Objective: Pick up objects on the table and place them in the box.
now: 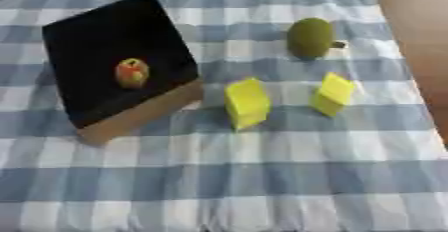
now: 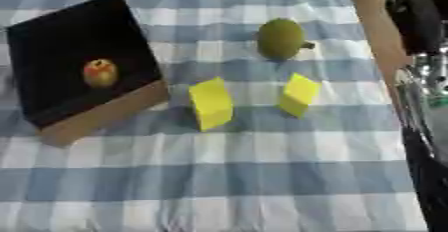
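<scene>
The box sits at the far left of the checked cloth, dark inside with a tan near wall, and a small red-and-yellow fruit already lies in it. Three things are left out on the cloth: a yellow block just right of the box's near corner, a second yellow block further right, and a green round fruit beyond them, well apart from the box. Neither hand shows fully in either view, so I cannot tell how the fingers stand; only silver and black parts of the right hand appear at the right edge of the right eye view. The task seems to be between picks. The next move likely calls for a reach to one remaining thing, perhaps the block closest to the box, then a short carry left over the near wall.
</scene>
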`<state>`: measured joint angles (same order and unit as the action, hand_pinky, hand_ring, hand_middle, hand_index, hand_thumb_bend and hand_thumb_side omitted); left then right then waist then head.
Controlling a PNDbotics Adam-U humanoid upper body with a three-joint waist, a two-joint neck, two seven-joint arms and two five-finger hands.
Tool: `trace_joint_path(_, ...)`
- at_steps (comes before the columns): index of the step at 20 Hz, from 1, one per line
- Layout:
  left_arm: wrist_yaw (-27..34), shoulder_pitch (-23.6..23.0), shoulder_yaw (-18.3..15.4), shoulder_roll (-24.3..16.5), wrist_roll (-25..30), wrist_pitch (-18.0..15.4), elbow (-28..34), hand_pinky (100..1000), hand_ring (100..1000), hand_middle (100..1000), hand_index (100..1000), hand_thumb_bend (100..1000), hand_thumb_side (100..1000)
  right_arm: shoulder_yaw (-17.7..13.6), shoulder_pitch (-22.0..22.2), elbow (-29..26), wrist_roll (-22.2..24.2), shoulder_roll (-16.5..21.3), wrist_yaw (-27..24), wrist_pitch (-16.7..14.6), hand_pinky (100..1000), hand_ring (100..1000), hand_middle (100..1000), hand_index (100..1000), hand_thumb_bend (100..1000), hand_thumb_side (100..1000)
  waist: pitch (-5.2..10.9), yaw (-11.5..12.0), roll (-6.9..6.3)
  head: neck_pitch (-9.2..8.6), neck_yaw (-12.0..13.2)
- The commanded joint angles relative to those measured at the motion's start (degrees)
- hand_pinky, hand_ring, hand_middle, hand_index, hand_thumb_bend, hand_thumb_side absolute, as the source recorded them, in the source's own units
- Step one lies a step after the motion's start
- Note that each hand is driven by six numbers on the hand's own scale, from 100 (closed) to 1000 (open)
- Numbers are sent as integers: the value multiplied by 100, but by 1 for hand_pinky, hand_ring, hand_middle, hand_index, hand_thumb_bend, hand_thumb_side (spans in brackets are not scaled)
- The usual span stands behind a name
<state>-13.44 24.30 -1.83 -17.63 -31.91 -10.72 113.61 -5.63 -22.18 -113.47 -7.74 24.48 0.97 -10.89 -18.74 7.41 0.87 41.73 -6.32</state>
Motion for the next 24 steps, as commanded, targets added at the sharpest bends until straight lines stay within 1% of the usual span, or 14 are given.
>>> trace_joint_path(1,5,47,-43,-157,7,-4,99,761,829,741,810,477,674,-31,-60,-112,-1,114,6,4,822,777,694,820,100,599,18,0,80,-4,18)
trace_joint_path(4,7,45,-41,-161,11,-2,99,761,829,741,810,477,675,-31,-52,-112,-4,137,12,11,822,778,695,821,100,600,19,-1,84,3,24)
trace_joint_path(7,5,38,-36,-182,18,3,99,761,829,741,810,476,675,0,-3,-112,20,308,79,80,822,783,699,825,100,602,26,-14,109,17,42)
trace_joint_path(12,-17,11,-44,-261,15,12,99,761,829,742,810,476,675,183,115,-112,242,929,428,353,826,799,722,841,100,595,47,-54,194,32,118)
trace_joint_path(14,-28,-5,-43,-296,14,17,99,761,829,742,811,475,675,280,113,-112,386,1209,599,469,829,807,735,850,100,540,56,-73,226,39,144)
trace_joint_path(16,-37,-17,-39,-327,16,20,99,761,829,742,811,476,675,420,74,-112,545,1486,769,591,832,814,749,861,100,500,64,-85,257,40,157)
trace_joint_path(19,-47,-30,-33,-363,19,24,99,761,829,742,811,474,676,742,-66,-112,803,1910,1030,756,840,832,775,878,100,455,76,-94,294,50,171)
trace_joint_path(24,-54,-38,-18,-389,32,26,99,761,829,742,811,474,676,1285,-388,-112,1243,2626,1470,962,844,846,796,897,100,459,87,-81,332,52,155)
